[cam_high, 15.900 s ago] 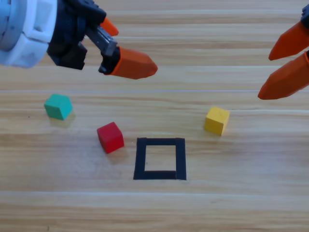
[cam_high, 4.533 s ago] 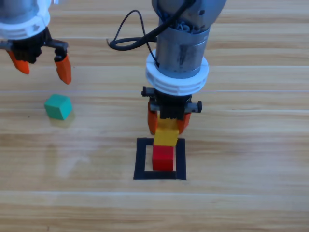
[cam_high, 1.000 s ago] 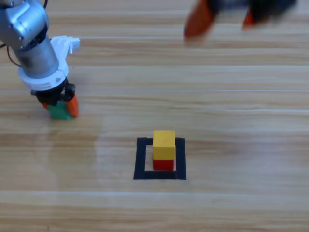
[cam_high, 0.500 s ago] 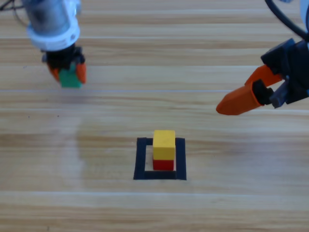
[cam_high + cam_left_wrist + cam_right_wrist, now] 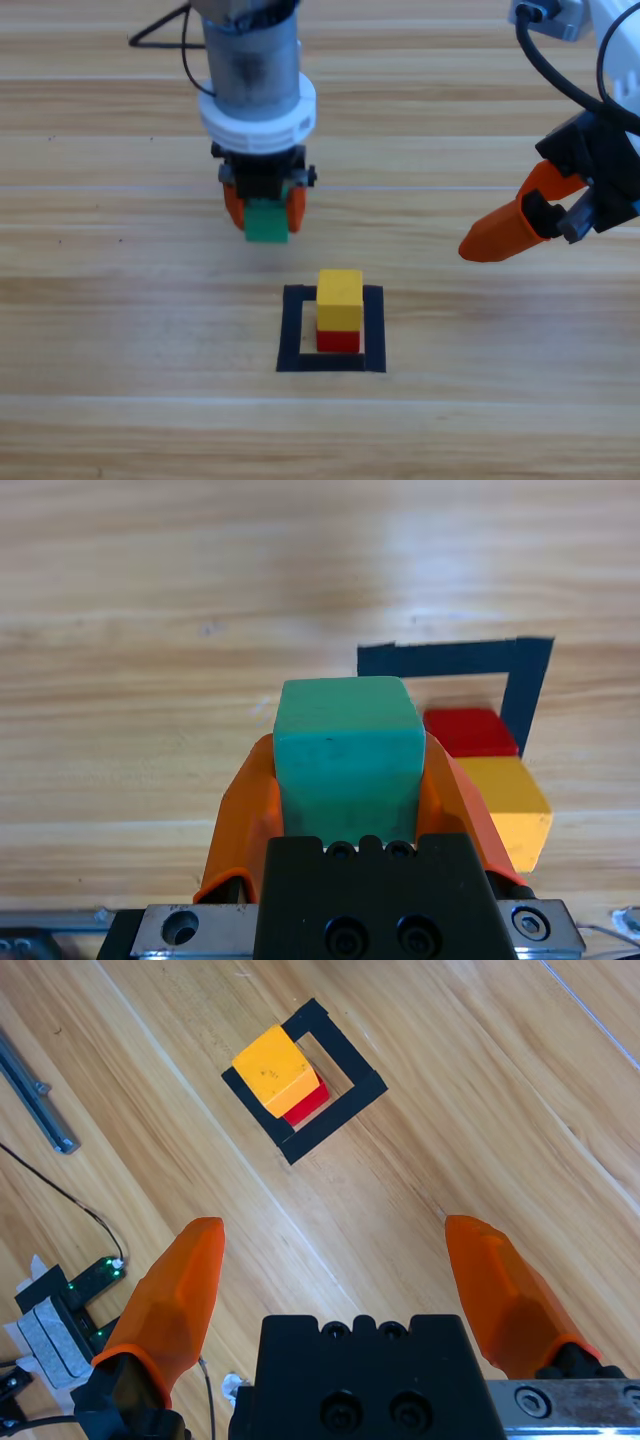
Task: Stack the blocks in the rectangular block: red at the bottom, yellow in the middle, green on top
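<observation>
Carrying green (image 5: 266,221) clamped between its jaws above the desk (image 5: 120,330), the left gripper (image 5: 264,205) nears yellow (image 5: 340,291) stacked on red (image 5: 339,340) inside the rectangular block (image 5: 291,330), while the right gripper (image 5: 345,1275) waits aside, jaws apart.

Overhead looks down; wrists look along jaws; all share yellow cube (image 5: 339,297).

surface: wooden table (image 5: 120,330) | finish: pale plank grain | light: soft sheen

Bright even light, soft faint shadows, mild sheen on the wooden table (image 5: 120,330), frames mostly sharp
</observation>
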Robot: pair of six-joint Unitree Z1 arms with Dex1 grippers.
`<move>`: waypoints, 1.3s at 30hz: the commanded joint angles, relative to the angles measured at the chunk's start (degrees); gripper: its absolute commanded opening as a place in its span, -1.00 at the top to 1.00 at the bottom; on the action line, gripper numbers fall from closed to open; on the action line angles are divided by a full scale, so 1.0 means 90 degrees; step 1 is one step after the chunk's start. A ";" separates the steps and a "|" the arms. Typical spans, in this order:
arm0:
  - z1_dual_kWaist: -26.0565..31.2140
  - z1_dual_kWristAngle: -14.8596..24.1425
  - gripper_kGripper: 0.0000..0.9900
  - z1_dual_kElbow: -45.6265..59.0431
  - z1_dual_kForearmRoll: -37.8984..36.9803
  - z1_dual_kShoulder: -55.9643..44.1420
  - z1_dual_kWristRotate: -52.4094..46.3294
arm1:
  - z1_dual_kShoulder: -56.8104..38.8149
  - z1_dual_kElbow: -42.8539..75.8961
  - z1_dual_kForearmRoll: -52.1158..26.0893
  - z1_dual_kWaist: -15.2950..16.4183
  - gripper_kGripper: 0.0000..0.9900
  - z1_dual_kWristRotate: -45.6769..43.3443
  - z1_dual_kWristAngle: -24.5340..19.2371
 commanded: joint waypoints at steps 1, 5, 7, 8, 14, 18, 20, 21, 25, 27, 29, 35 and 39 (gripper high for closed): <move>-0.0279 0.0007 1.00 0.0433 0.0046 -0.0222 -0.0328 | 0.0323 -0.0129 0.0188 -0.0178 -0.98 -0.0053 -0.0119; -0.0298 0.0037 1.00 0.0511 0.0046 -0.0329 -0.0494 | 0.0264 -0.0109 0.0246 -0.0178 -0.98 -0.0063 -0.0158; -0.0318 0.0037 1.00 0.0531 0.0046 -0.0378 -0.0553 | 0.0225 -0.0109 0.0276 -0.0178 -0.98 -0.0073 -0.0158; -0.0328 0.0027 1.00 0.0541 0.0046 -0.0397 -0.0563 | 0.0215 -0.0109 0.0276 -0.0178 -0.98 -0.0073 -0.0158; -0.0406 0.0037 1.00 0.0521 0.0046 -0.0661 -0.0534 | 0.0215 -0.0109 0.0295 -0.0178 -0.98 -0.0122 -0.0158; -0.0611 0.0164 1.00 0.0502 0.0046 -0.0808 -0.0563 | 0.0215 -0.0109 0.0315 -0.0178 -0.98 -0.0180 -0.0158; -0.0708 0.0232 1.00 0.0424 0.0046 -0.0769 -0.0602 | 0.0215 -0.0119 0.0334 -0.0168 -0.98 -0.0190 -0.0158; -0.0738 0.0242 1.00 0.0385 0.0046 -0.0739 -0.0621 | 0.0215 -0.0119 0.0344 -0.0178 -0.98 -0.0190 -0.0158; -0.1011 0.0359 1.00 0.0228 0.0037 -0.0671 -0.0807 | 0.0215 -0.0129 0.0364 -0.0178 -0.98 -0.0190 -0.0168; -0.1119 0.0378 1.00 0.0170 0.0037 -0.0612 -0.0895 | 0.0215 -0.0129 0.0364 -0.0168 -0.98 -0.0190 -0.0168; -0.1226 0.0388 1.00 0.0101 0.0037 -0.0534 -0.0993 | 0.0215 -0.0138 0.0373 -0.0178 -0.98 -0.0190 -0.0168; -0.1353 0.0418 1.00 -0.0026 0.0037 -0.0329 -0.1139 | 0.0225 -0.0148 0.0422 -0.0178 -0.98 -0.0190 -0.0197; -0.1363 0.0447 1.00 -0.0084 0.0037 -0.0173 -0.1168 | 0.0254 -0.0168 0.0432 -0.0178 -0.98 -0.0190 -0.0197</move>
